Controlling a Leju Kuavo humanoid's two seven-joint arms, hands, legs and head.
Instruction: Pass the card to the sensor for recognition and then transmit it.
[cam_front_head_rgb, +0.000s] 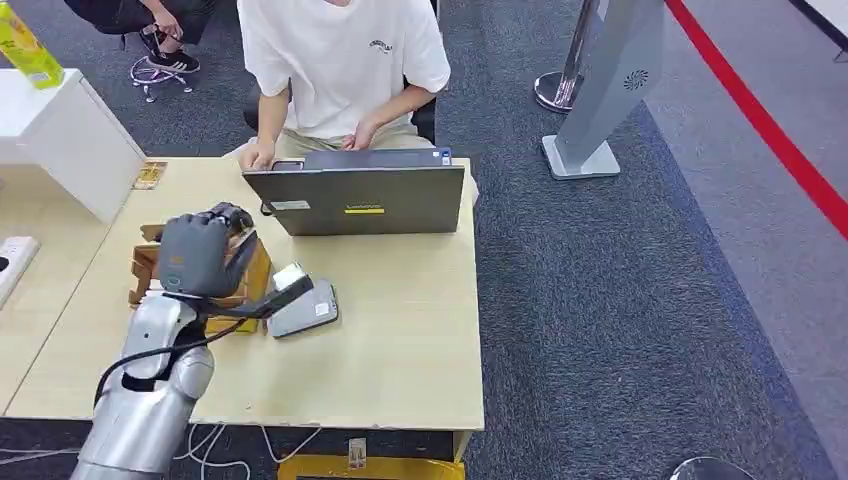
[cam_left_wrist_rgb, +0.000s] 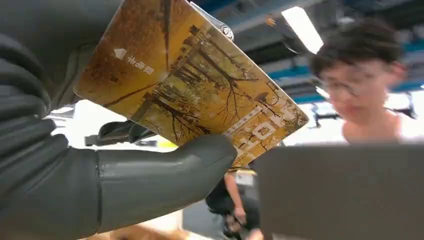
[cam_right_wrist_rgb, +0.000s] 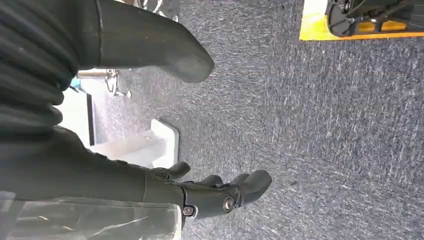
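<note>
Above the wooden table (cam_front_head_rgb: 400, 340), your robot's left hand (cam_front_head_rgb: 200, 252) pinches a golden card (cam_left_wrist_rgb: 190, 80) printed with autumn trees, thumb (cam_left_wrist_rgb: 165, 172) pressed on one face, its long axis running from the palm out toward the laptop (cam_front_head_rgb: 360, 200) and the seated person (cam_front_head_rgb: 345, 60). From the head view you see the raised hand's back near a grey card reader (cam_front_head_rgb: 303, 305). Your right hand (cam_right_wrist_rgb: 220, 192) hangs over carpet (cam_right_wrist_rgb: 320, 125), fingers apart, holding nothing.
</note>
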